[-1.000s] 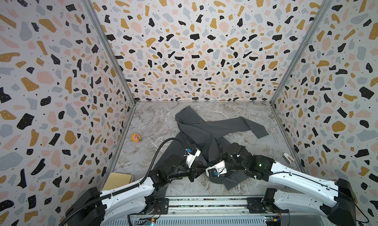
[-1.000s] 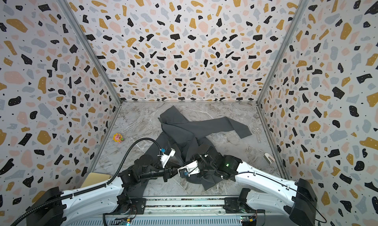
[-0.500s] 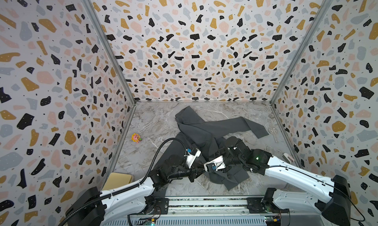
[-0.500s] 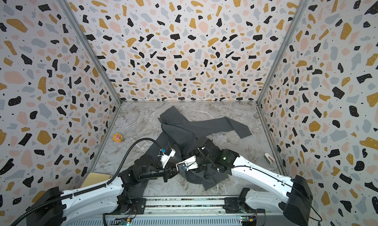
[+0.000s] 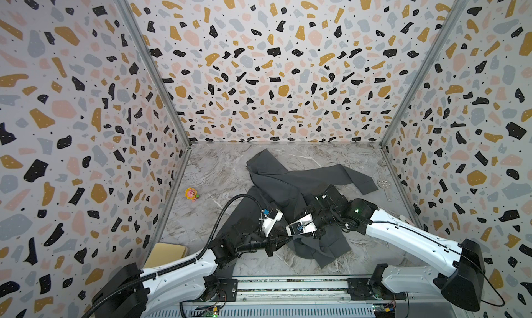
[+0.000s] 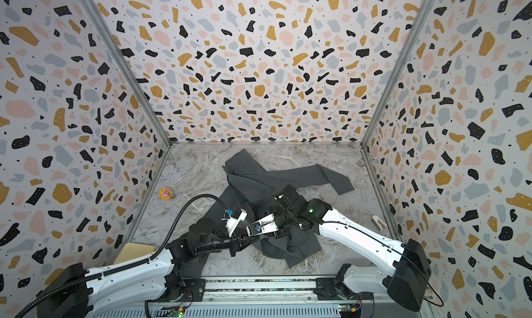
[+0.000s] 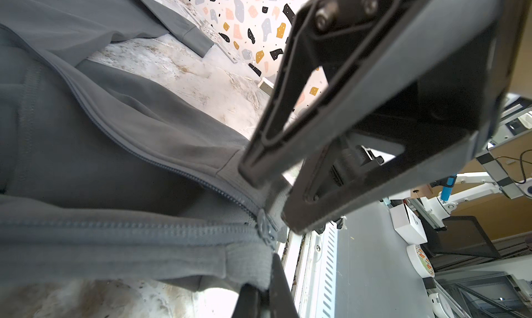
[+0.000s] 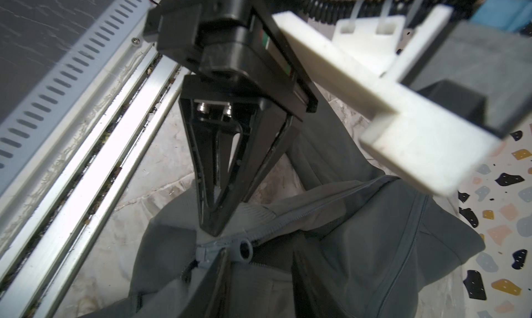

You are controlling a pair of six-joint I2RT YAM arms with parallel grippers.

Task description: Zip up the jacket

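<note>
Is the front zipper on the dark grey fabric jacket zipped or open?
Open: the small grey zipper slider sits at the dark grey jacket hem, and the two tooth rows part from it.

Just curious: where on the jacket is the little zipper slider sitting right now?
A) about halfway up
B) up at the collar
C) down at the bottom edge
C: the zipper slider sits by the ribbed bottom band of the jacket, with the tooth rows beyond it lying apart.

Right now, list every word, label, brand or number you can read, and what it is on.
No text can be read.
Round white container outside the cell, left wrist view: orange print, too blurred to read.
Jacket: no logo or label in view.
</note>
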